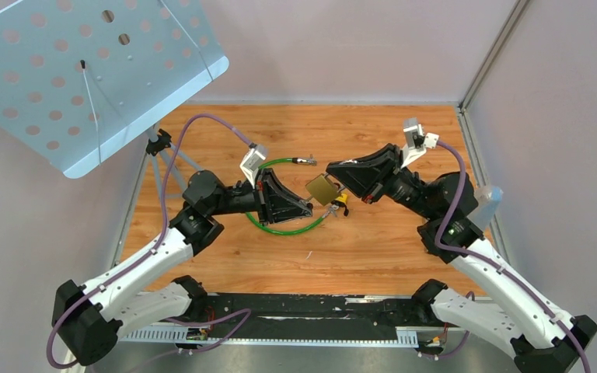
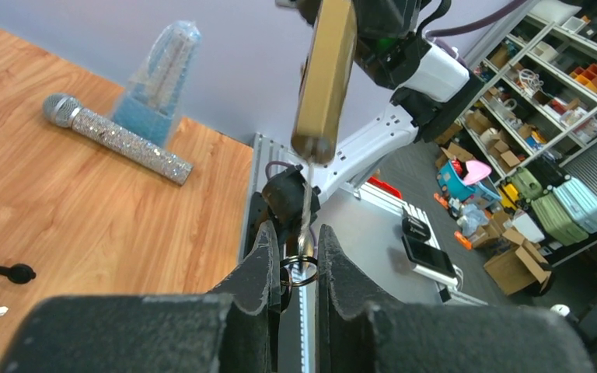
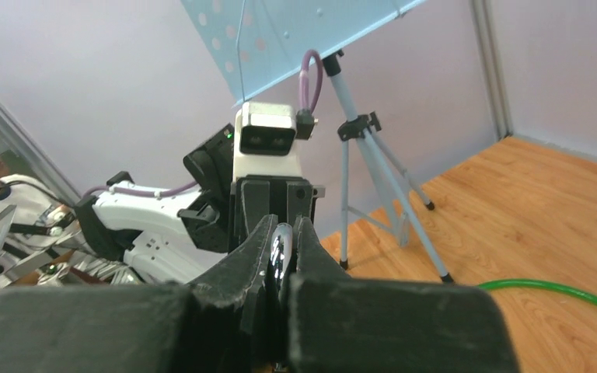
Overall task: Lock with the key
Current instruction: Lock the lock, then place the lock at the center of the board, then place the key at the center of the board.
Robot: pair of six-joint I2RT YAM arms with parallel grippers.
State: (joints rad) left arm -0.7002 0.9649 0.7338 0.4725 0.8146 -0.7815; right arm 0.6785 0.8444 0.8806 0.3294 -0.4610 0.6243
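A brass padlock [image 1: 322, 189] hangs in the air between my two grippers. My right gripper [image 1: 340, 180] is shut on its chrome shackle [image 3: 281, 249], which shows between the fingers in the right wrist view, where the gripper [image 3: 283, 233] hides the lock body. In the left wrist view the padlock [image 2: 325, 78] hangs above my left gripper [image 2: 295, 233]. A thin silver key [image 2: 305, 194] runs from between those fingers up to the lock's bottom end, its ring [image 2: 301, 270] caught in the narrow gap. In the top view my left gripper [image 1: 305, 208] sits just left of the lock.
A green cable [image 1: 280, 227] loops on the wooden table under the grippers, with a yellow and black piece [image 1: 340, 203] beside it. A glittery microphone [image 2: 116, 138] and a clear bottle [image 2: 159, 78] lie at the right. A perforated music stand [image 1: 85, 70] stands back left.
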